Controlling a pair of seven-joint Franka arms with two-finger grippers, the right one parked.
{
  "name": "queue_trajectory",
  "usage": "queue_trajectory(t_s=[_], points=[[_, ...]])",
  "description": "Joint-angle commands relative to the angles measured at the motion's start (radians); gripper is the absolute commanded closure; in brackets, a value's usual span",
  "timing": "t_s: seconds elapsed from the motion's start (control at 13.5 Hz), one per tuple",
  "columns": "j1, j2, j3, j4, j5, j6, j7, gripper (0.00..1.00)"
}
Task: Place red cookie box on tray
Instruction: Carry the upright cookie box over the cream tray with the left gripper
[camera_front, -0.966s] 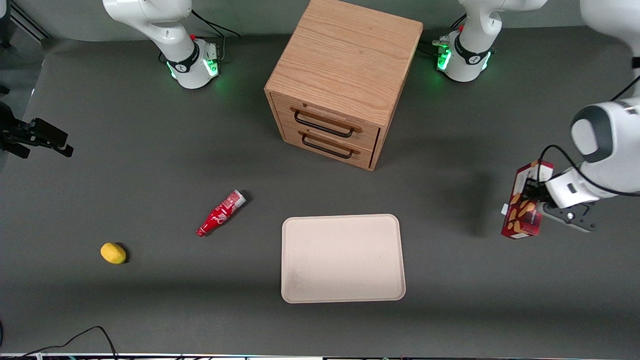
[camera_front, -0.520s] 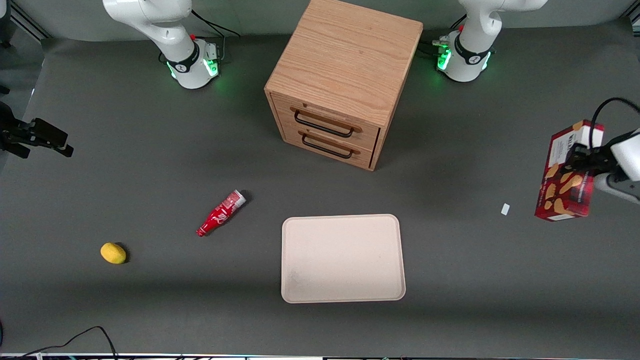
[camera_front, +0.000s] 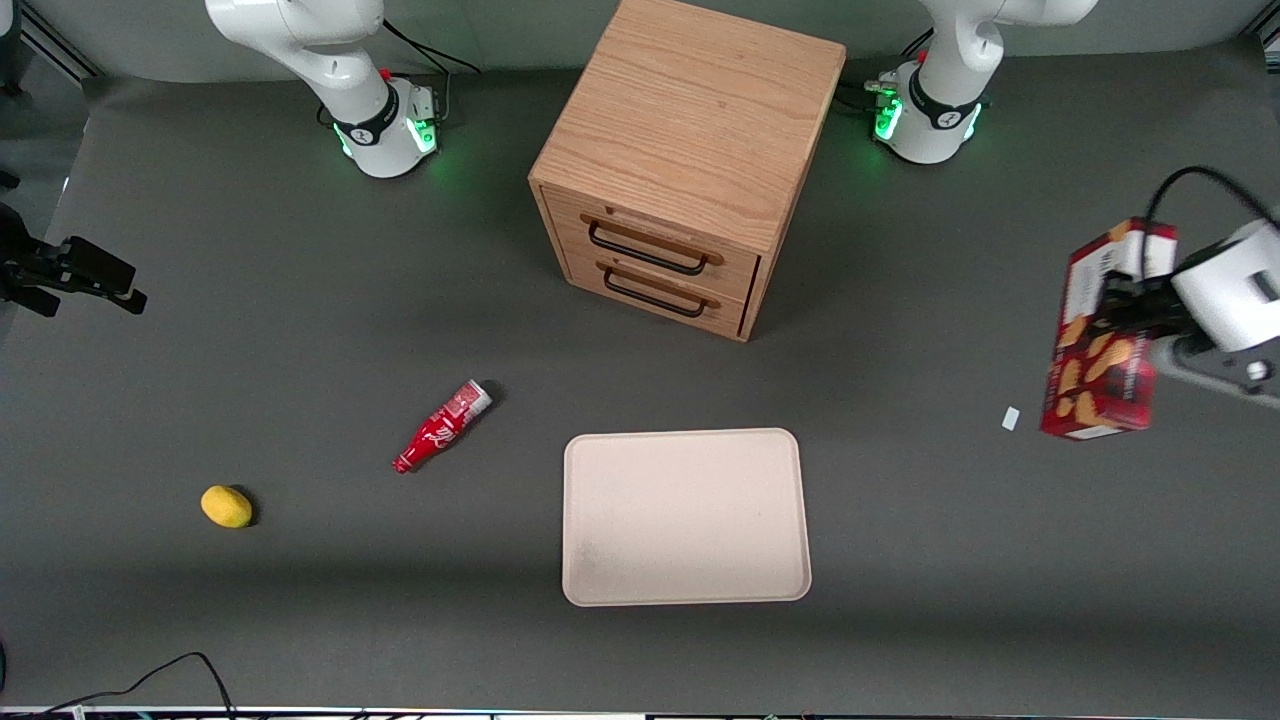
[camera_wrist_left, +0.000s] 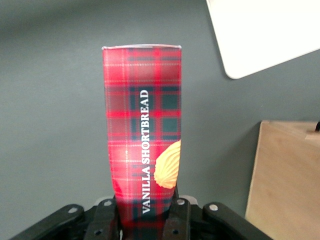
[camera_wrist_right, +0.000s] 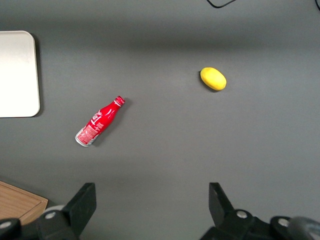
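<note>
My left gripper is shut on the red cookie box and holds it in the air above the table at the working arm's end. The box is dark-red tartan with a white end and tan cookie pictures. In the left wrist view the box stands out from between the black fingers, which press on its two sides. The cream-beige tray lies flat and empty on the table, nearer the front camera than the cabinet and well away from the box toward the table's middle. Its corner shows in the left wrist view.
A wooden two-drawer cabinet stands farther from the front camera than the tray. A small red bottle and a yellow lemon lie toward the parked arm's end. A small white scrap lies on the table beside the held box.
The gripper has lifted the cookie box off the table, uncovering the white scrap. Over the last half second it has carried the box slightly toward the table's middle.
</note>
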Motion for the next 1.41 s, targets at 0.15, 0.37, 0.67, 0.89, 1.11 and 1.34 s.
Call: queue_trajectory(t_s=[0.15, 0.37, 0.67, 0.89, 1.11, 1.34], points=[[-0.163, 0.237, 0.013, 0.262, 0.006, 0.017, -0.32, 1.0], [-0.188, 0.311, -0.046, 0.291, 0.004, 0.128, -0.423, 1.0], [-0.192, 0.413, -0.099, 0.334, 0.003, 0.223, -0.535, 0.99], [-0.197, 0.466, -0.119, 0.337, 0.004, 0.298, -0.575, 0.97], [-0.228, 0.535, -0.119, 0.337, 0.006, 0.393, -0.632, 0.97], [-0.231, 0.592, -0.117, 0.339, 0.007, 0.464, -0.632, 0.97]])
